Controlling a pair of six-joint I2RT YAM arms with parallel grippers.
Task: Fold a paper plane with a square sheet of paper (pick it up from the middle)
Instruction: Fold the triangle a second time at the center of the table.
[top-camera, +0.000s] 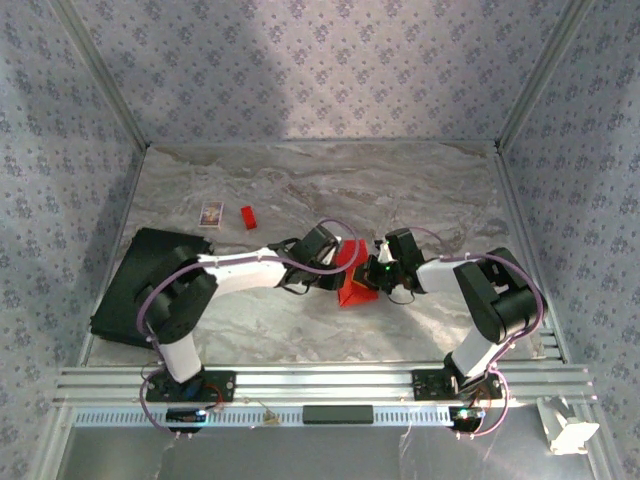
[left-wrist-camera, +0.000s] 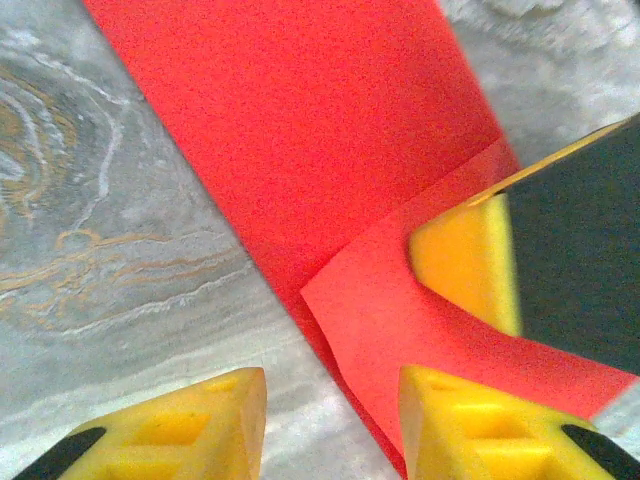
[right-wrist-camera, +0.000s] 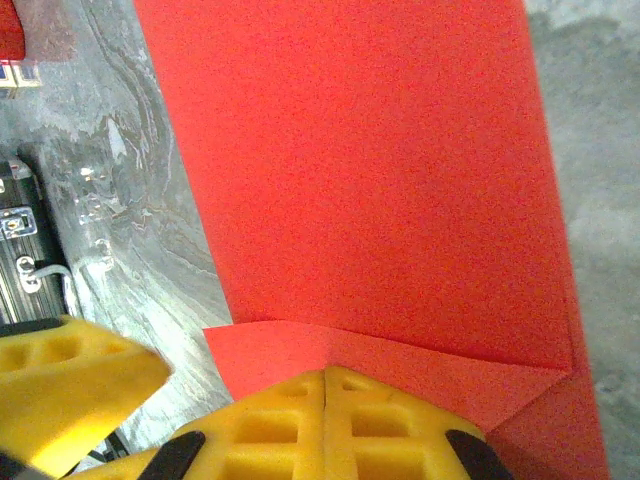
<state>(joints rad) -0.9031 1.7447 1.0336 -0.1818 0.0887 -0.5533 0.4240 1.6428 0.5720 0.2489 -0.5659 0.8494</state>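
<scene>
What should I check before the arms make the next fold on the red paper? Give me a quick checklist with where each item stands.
1. The left hand is open, fingers apart at the edge of the red sheet: ok.
2. The right hand is shut with its tip on the folded flap: ok.
3. The right hand pinches the flap rather than only pressing on it: cannot tell.
4. The dart shape is finished: not ok, the sheet is wide with one flap turned over.
5. The red block and the patterned card lie apart from the sheet: ok.
</scene>
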